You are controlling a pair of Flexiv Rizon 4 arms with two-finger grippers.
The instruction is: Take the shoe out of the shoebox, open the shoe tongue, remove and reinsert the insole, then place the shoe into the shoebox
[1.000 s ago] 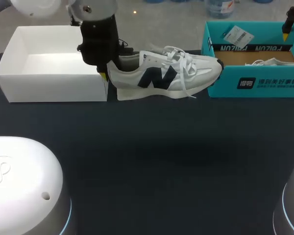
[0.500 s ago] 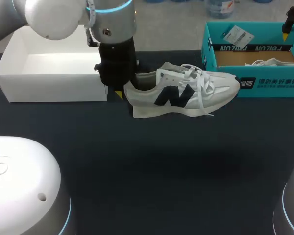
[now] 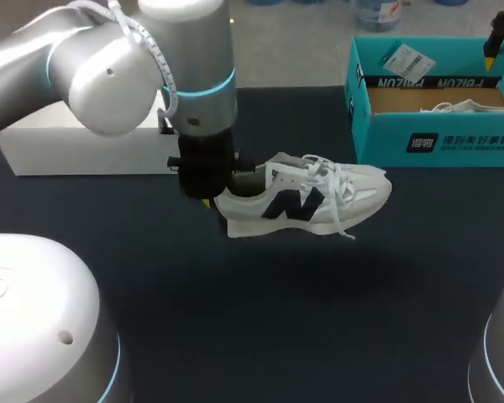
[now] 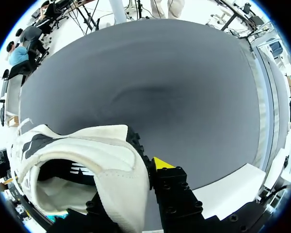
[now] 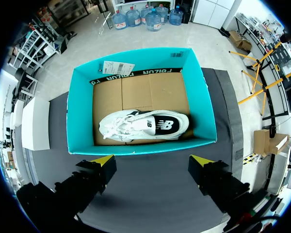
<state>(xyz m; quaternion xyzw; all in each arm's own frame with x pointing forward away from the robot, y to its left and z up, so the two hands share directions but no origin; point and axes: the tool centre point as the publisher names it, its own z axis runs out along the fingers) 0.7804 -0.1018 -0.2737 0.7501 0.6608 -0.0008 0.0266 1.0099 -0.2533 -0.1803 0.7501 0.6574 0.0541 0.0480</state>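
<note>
I count two shoes, both white with dark marks: the held shoe (image 3: 302, 201) near the middle of the tabletop (image 3: 277, 319), and the boxed shoe (image 5: 145, 125) at 1 o'clock. There are two boxes: the white box (image 3: 67, 155) at 10 o'clock and the teal box (image 3: 454, 143) at 1 o'clock, with one shoe lying in the teal one. One paper tag (image 5: 115, 68) sits on the teal box's far flap. I have two claws: the left claw (image 3: 208, 200), clamped on the held shoe's heel and showing one yellow tip, and the right claw (image 5: 153, 160), its fingers spread wide above the teal box and showing two yellow tips. There is one tabletop.
</note>
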